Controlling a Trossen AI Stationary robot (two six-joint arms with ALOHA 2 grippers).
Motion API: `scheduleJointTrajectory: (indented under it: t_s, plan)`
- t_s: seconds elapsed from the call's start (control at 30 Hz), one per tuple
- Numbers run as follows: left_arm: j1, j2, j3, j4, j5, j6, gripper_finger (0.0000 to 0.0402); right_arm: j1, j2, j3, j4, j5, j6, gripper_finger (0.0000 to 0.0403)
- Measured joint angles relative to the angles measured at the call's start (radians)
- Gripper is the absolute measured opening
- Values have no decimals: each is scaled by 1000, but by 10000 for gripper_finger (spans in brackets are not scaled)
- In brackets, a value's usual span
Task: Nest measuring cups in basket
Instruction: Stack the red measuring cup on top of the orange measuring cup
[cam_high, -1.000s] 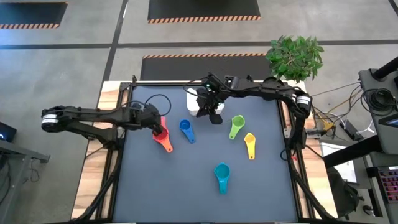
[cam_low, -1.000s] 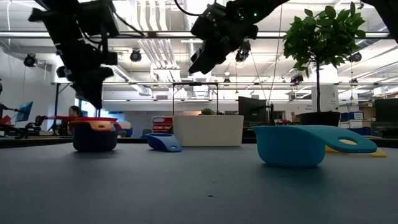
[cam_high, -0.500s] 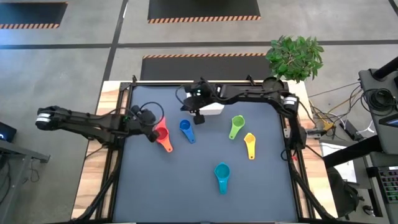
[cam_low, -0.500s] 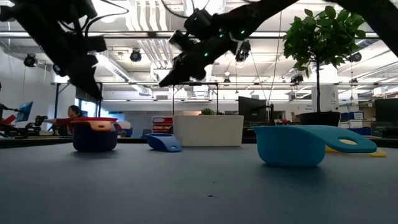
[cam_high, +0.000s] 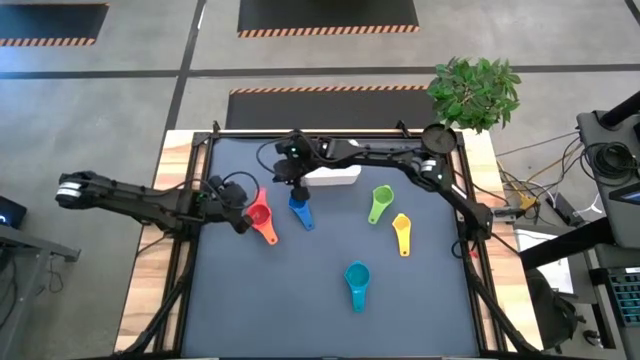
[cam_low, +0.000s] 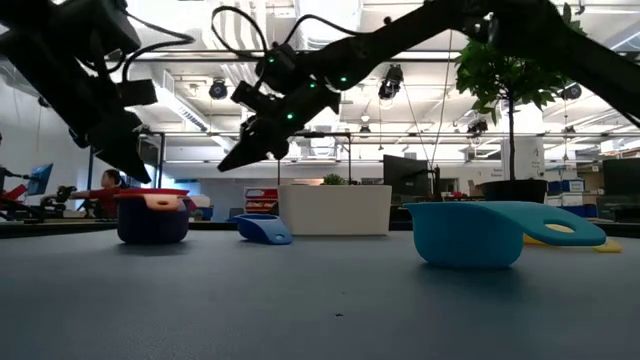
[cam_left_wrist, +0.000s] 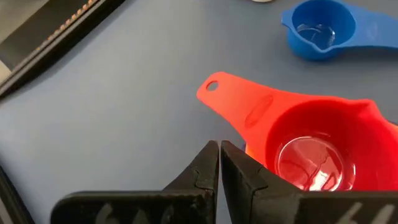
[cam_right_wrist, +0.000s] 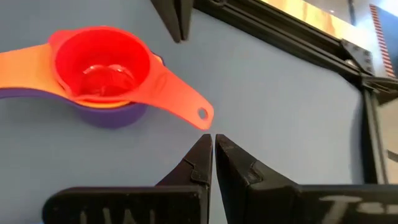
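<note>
Nested red plastic measuring cup (cam_high: 259, 214) stack sitting near the surface's left edge, outside the white rectangular basket (cam_high: 331, 175) at the far edge.

Right tool (cam_high: 291, 181), fingers together and empty, is hovering over the blue plastic cup (cam_high: 298, 205); left tool (cam_high: 238, 221), also closed and empty, is waiting beside the stack. Next it probably needs to open and grasp the red stack. No readable writing.
</note>
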Motion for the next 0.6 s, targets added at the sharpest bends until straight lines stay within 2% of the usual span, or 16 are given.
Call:
scheduleJointTrajectory:
  t_s: [0.17,0.33,0.5,0.6]
  plan:
    - [0,-6,-36,55,-1,-63,0,10,53,71,-36,-33,-17,31]
    - [0,-2,-53,101,-1,-70,0,34,70,79,-4,-24,-50,90]
    - [0,-6,-82,137,-18,-58,0,60,88,79,21,59,-81,161]
    - [1,-6,-114,216,-21,-43,0,68,103,78,41,107,-96,193]
